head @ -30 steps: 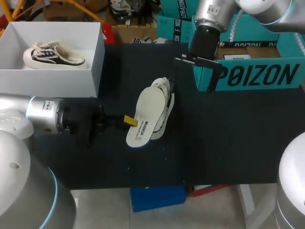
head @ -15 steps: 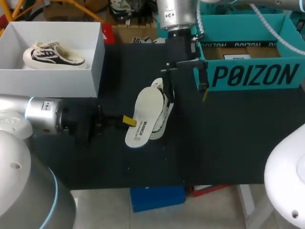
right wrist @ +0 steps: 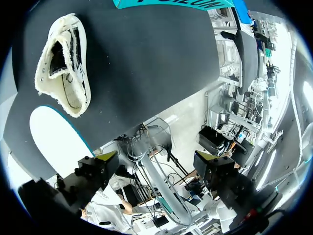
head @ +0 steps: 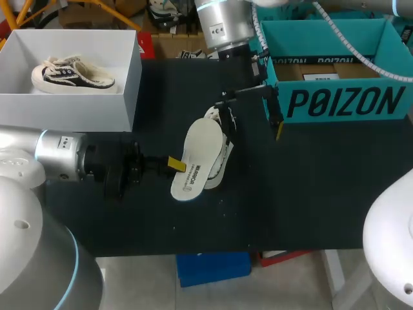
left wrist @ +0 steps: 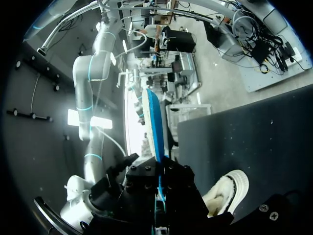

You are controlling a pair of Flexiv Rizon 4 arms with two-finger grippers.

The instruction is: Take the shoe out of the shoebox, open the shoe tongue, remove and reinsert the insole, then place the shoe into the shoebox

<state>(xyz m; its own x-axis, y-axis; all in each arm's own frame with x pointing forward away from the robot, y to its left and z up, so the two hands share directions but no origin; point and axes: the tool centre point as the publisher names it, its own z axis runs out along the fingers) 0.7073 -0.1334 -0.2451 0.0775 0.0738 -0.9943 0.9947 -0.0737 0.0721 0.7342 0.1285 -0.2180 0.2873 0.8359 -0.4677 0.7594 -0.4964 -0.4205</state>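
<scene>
The shoe [head: 224, 137] was pictured out of the shoebox [head: 342, 103], its insole [head: 193, 158] gripped by the left claw [head: 174, 163], the right claw [head: 251, 123] spread open; reinsertion and reboxing were judged outstanding.

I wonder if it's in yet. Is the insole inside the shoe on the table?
No, the insole is outside the shoe, pinched by the left claw.

Our left arm [head: 58, 158] lies level across the table, with our left gripper [head: 173, 163] clamped on the insole [head: 193, 155]. Our right arm [head: 222, 26] hangs down from the far side. Our right gripper [head: 253, 123] points downward, its two fingers spread wide apart.
</scene>
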